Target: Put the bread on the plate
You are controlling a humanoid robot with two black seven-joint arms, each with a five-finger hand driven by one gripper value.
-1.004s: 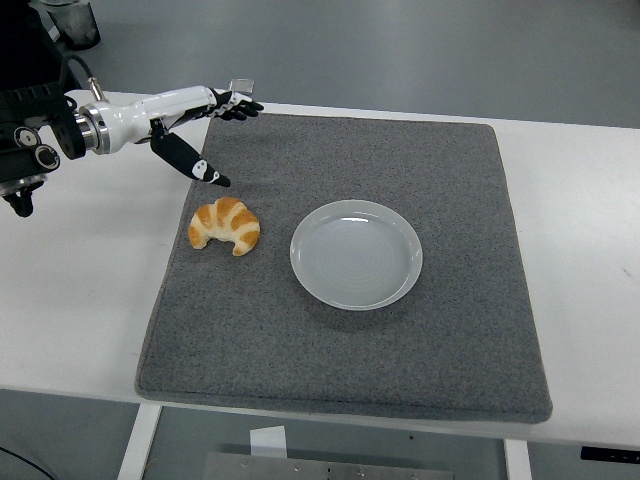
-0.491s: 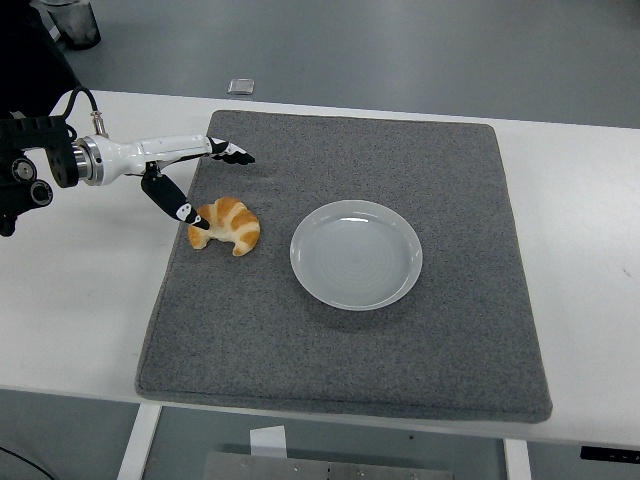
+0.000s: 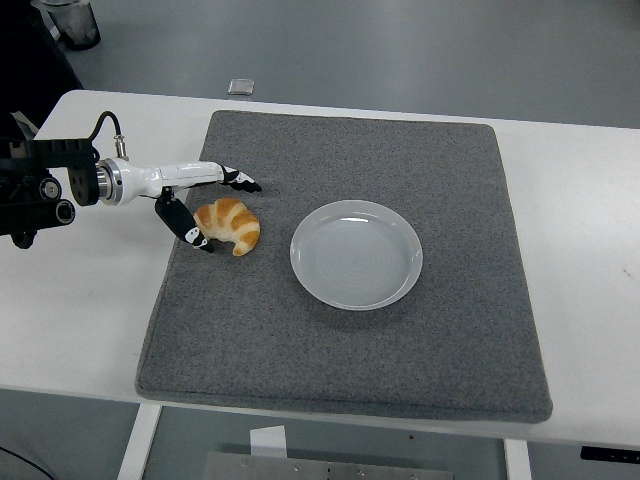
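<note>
A golden croissant [image 3: 229, 224] lies on the grey mat [image 3: 350, 330], left of an empty white plate [image 3: 356, 254]. My left hand [image 3: 215, 205] comes in from the left edge and sits low over the croissant's left end. Its fingers [image 3: 240, 181] reach past the croissant's far side and the thumb [image 3: 194, 233] sits at its near left end. The fingers are spread around the bread and not closed on it. The right arm is out of view.
The grey mat covers most of the white table [image 3: 80, 300]. A small grey object [image 3: 240, 86] lies on the floor beyond the table's far edge. A dark container [image 3: 75, 22] stands at the top left corner.
My left hand has come down and toward the near side, from above the mat's far left corner to the croissant, its fingers now on either side of the bread. The croissant and plate have not moved.
</note>
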